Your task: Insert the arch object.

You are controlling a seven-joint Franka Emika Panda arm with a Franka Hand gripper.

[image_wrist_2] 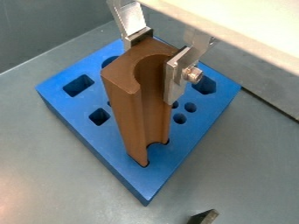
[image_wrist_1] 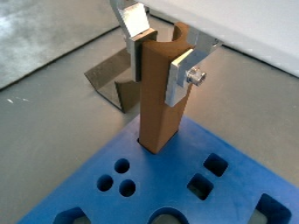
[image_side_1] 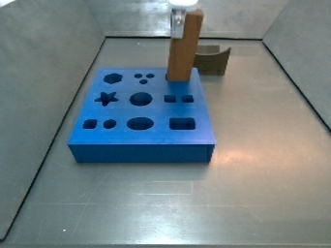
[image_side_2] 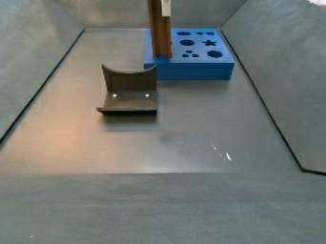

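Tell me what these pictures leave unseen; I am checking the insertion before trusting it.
- Arch object: its lower end hides the cutout beneath in both wrist views, so seating depth is unclear.
- Gripper: the body is cut off by the frame edge; in a side view too small to judge.
- Blue board: some of its cutouts are hidden behind the bar.

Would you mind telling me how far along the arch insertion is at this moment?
Done: the arch object is picked up and carried to the blue board. In hand: the gripper holds it upright near its top, its lower end in a cutout of the board in both wrist views. Left: how far it has entered a cutout cannot be told; seating and release remain. The fixture stands apart.
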